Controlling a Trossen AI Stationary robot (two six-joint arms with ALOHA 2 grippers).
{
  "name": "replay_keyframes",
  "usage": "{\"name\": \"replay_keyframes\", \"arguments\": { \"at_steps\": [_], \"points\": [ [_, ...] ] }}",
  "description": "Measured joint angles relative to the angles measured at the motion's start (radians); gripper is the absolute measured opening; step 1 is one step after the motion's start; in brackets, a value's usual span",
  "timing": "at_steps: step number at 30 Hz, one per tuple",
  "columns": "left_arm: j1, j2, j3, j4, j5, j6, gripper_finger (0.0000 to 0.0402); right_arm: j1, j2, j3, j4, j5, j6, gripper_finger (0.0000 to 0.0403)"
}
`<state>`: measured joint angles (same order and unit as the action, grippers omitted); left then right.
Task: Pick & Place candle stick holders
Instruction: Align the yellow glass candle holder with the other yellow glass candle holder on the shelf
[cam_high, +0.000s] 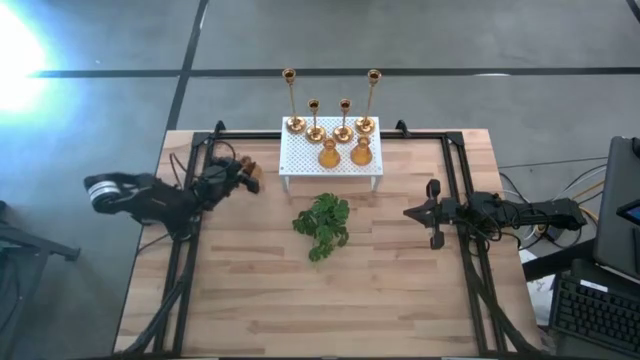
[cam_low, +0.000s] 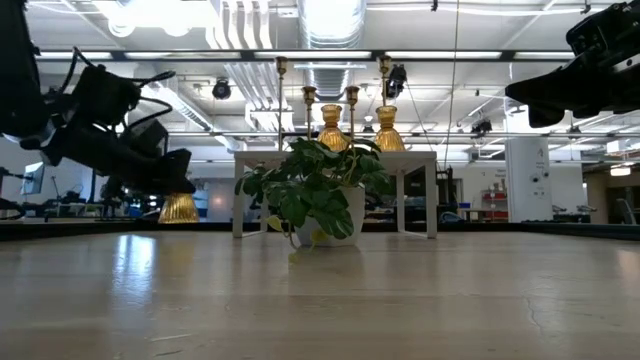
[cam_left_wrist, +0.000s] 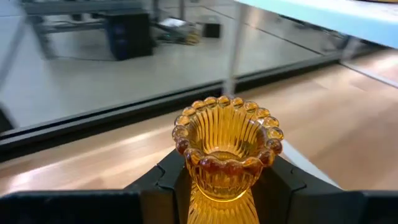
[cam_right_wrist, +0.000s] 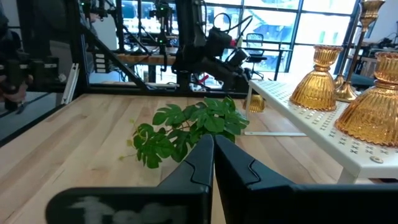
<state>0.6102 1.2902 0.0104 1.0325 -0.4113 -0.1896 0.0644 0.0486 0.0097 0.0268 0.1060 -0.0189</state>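
A squat amber-gold candle stick holder (cam_left_wrist: 227, 146) with a beaded rim is in my left gripper (cam_high: 243, 176), which is shut on it over the table's far left, left of the white perforated stand (cam_high: 330, 168). It also shows in the low view (cam_low: 179, 208). On the stand rest two tall holders (cam_high: 296, 124) (cam_high: 366, 124), two shorter ones (cam_high: 315, 132) (cam_high: 343, 132) and two squat ones (cam_high: 328, 156) (cam_high: 361, 154), each on its base. My right gripper (cam_right_wrist: 213, 163) is shut and empty, held above the table's right side (cam_high: 422, 212). My left gripper pinches the holder's narrow neck (cam_left_wrist: 224, 185), just under the beaded cup, between its two fingers (cam_left_wrist: 166, 182). The fingers come roughly level from the table's left. The holder stands upright in the hold, cup up, its flared base a little above the table.
A green leafy plant (cam_high: 322, 226) in a white pot (cam_low: 340, 222) stands at the table's middle, in front of the stand. Black rails (cam_high: 462, 190) run along the table's sides and far edge. A keyboard (cam_high: 590, 310) lies off the table to the right.
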Motion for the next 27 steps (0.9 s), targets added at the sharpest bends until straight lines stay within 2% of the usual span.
{"name": "replay_keyframes", "arguments": {
  "at_steps": [11,16,27],
  "points": [
    [-0.004,-0.226,0.037,-0.193,0.093,0.009,0.0128,0.000,0.000,0.000,0.000,-0.001,0.000,0.0009],
    [-0.005,-0.314,0.135,-0.403,0.130,0.048,0.0128,0.000,0.000,0.000,0.000,-0.001,0.000,0.0009],
    [-0.004,-0.450,0.392,-0.801,0.135,0.167,0.0128,0.001,0.000,0.000,0.000,-0.001,0.000,0.0009]
  ]
}}
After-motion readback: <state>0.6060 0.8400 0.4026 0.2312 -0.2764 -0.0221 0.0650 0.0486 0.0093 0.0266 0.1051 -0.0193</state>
